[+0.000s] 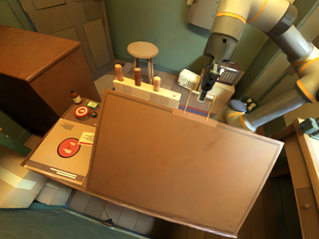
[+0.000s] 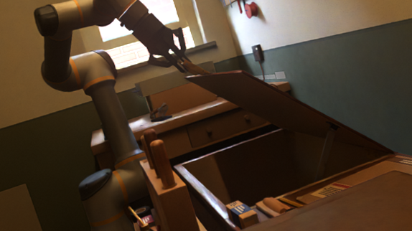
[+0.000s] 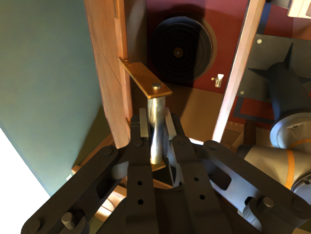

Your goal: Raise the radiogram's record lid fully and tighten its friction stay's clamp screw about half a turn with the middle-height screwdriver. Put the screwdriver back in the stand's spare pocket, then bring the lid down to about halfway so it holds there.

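Observation:
My gripper is closed around the metal bar of the lid handle, which stands off the free edge of the radiogram's record lid on two brass brackets. The lid is tilted up, partly raised over the open well. The friction stay runs from the lid's underside down into the well. Three wooden-handled screwdrivers stand in the pale wooden stand beside the cabinet, and one pocket at its end is empty. The turntable platter lies below.
A brown cabinet stands at the left. A stool stands behind the stand, and a workbench runs along the right. A record sleeve, a red tin and a small bottle lie on the radiogram's fixed top.

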{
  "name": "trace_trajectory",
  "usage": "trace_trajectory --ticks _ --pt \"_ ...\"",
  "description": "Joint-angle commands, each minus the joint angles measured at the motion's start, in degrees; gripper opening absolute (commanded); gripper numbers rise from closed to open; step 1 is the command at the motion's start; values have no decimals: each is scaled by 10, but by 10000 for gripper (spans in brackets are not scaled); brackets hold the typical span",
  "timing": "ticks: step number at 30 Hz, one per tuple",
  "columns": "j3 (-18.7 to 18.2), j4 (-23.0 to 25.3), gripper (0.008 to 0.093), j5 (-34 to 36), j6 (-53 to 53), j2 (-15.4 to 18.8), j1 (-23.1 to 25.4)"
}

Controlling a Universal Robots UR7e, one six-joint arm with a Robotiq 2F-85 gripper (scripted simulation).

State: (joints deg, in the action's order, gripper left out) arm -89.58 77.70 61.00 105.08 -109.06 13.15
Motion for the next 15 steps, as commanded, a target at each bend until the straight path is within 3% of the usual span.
trace_trajectory --ticks 1,15 --pt "5 1 80 -1 3 1 3" --pt "61 2 80 6 52 34 46"
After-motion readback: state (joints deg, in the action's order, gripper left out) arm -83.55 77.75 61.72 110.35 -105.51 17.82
